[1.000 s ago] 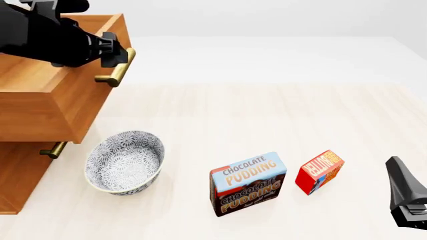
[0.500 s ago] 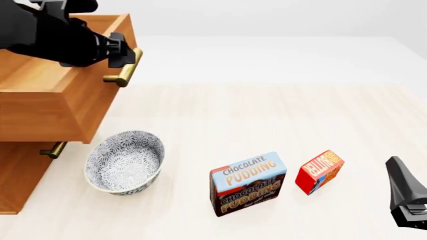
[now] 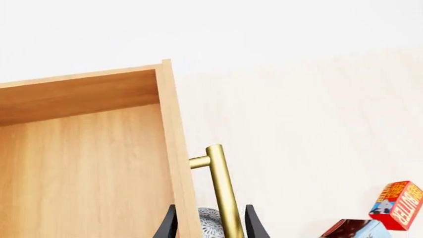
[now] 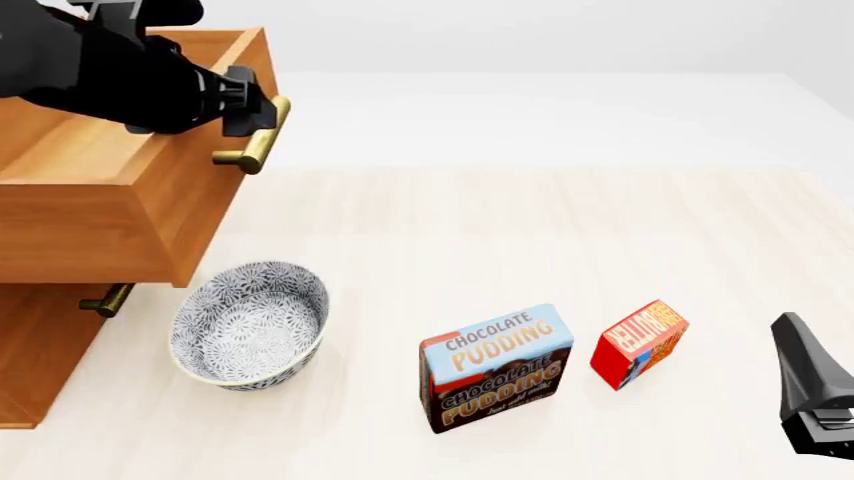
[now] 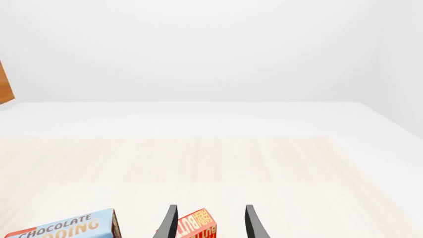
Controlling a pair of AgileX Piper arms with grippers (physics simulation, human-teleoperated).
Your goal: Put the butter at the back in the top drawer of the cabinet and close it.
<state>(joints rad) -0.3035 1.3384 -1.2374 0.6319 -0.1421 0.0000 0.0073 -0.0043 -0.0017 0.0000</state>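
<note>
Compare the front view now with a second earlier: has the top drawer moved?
Yes. The top drawer has slid further out of the cabinet, its front now reaching over the bowl.

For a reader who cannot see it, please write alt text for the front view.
The left gripper grasps the brass handle of the pulled-out top drawer. On the table stand a patterned bowl, a pudding box and the butter.

Cabinet [image 4: 54, 330] cut off at left edge; pudding box [image 3: 353, 229] & butter [image 5: 195, 225] cut at bottom.
</note>
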